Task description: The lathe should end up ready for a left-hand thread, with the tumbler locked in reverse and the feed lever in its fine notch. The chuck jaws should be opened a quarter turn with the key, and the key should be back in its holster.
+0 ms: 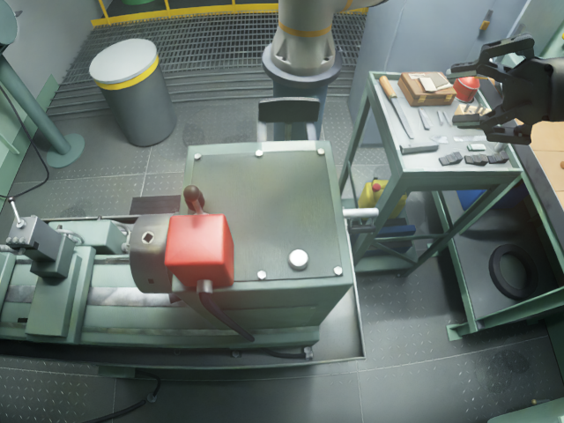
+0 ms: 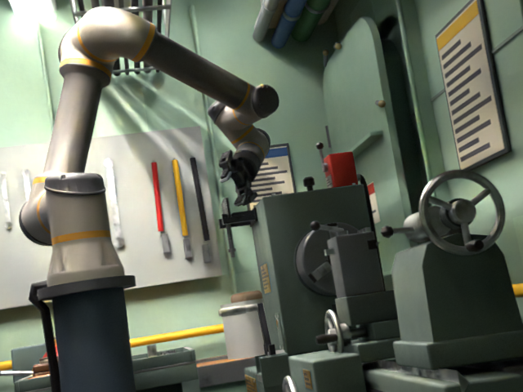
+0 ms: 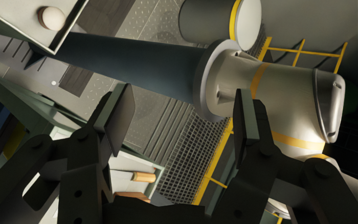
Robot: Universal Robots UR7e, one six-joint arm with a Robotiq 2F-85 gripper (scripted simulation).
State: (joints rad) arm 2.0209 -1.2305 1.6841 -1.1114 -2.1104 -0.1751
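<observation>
My gripper (image 1: 464, 95) (image 2: 235, 182) (image 3: 182, 119) hangs open and empty above the green tool table (image 1: 444, 136), to the right of the lathe headstock (image 1: 269, 214). A red box (image 1: 199, 250) (image 2: 340, 168) sits on the headstock's front left corner. A dark-knobbed lever (image 1: 194, 198) stands behind the box. A curved dark lever (image 1: 223, 314) hangs below it. The chuck (image 1: 148, 255) (image 2: 314, 259) sits left of the box, with a square socket (image 1: 148, 237) on top. I cannot make out the chuck key or its holster.
A grey drum with a yellow band (image 1: 132, 91) stands on the floor behind the lathe. The arm's pedestal (image 1: 300, 68) rises behind the headstock. The table carries a wooden box (image 1: 426, 89), a red cup (image 1: 466, 88), a file and small parts. A black ring (image 1: 512, 271) lies on the low shelf of the workbench to the right.
</observation>
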